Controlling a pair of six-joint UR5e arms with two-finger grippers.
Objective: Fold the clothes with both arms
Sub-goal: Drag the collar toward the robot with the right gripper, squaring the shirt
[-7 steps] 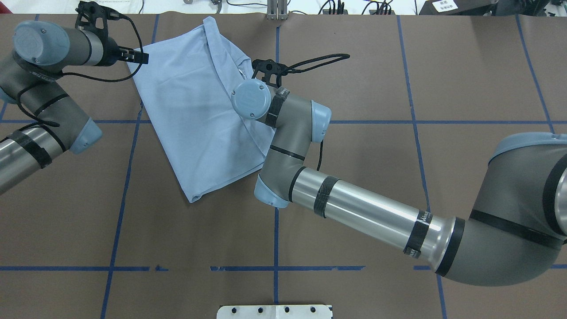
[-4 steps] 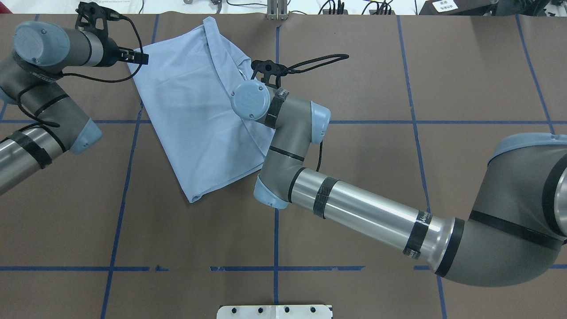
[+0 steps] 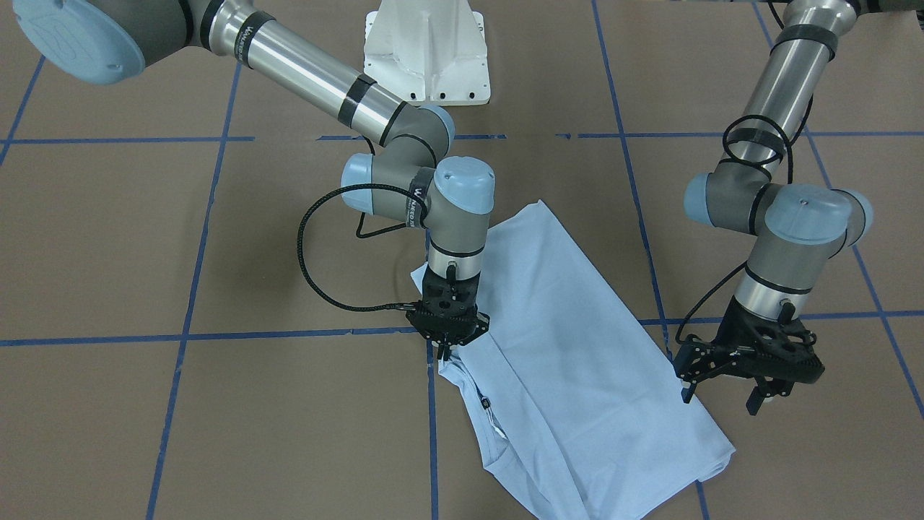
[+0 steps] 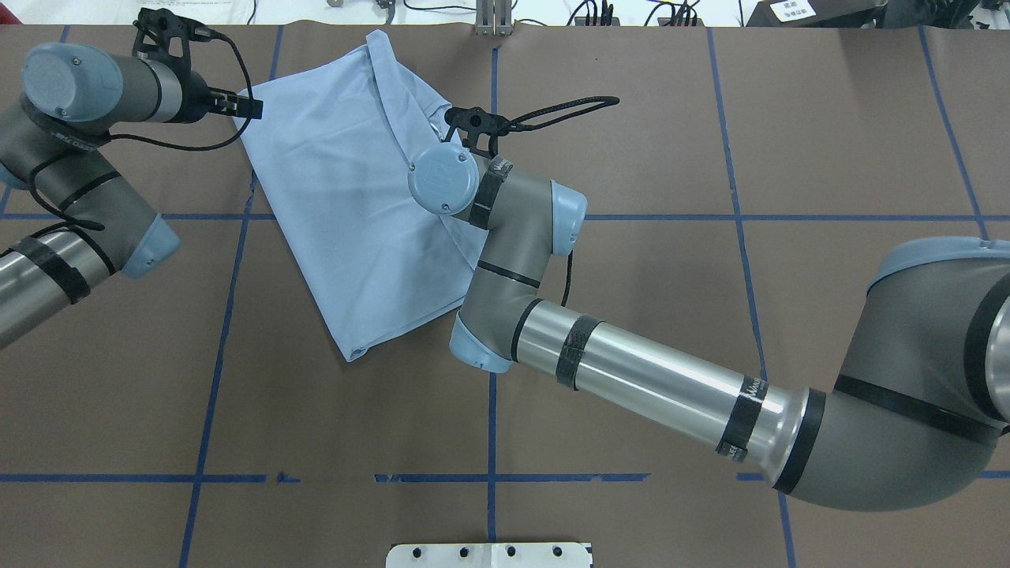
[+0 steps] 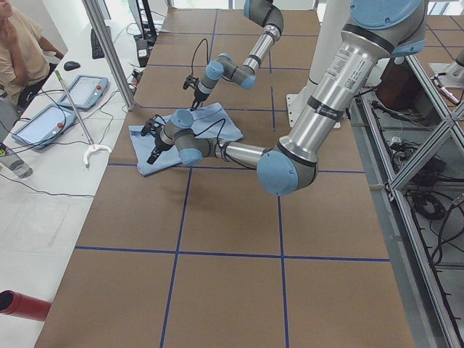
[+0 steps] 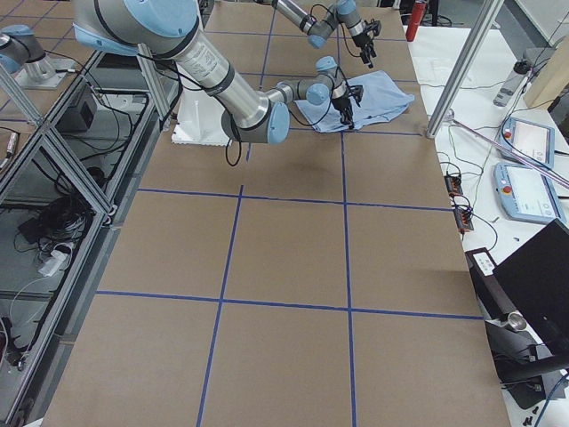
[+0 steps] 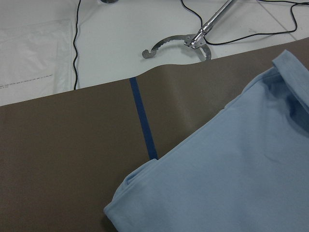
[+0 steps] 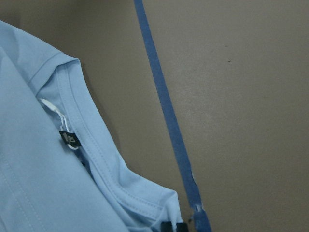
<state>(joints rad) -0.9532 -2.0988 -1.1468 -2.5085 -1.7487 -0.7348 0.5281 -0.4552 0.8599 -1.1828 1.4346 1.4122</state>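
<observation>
shirt (image 3: 577, 361) is lying folded lengthwise on the table (image 3: 216, 433), on the side far from the robot | right gripper (image 3: 445, 352) is pinching its collar-side edge, probably dragging it to turn it straight | left gripper (image 3: 720, 397) is hovering over the opposite edge with jaws apart, holding nothing, probably waiting

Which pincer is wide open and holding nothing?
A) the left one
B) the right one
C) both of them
A: the left pincer has its fingers spread apart at the edge of the T-shirt with nothing between them, while the right pincer is pinched shut on the cloth near the collar.
</observation>
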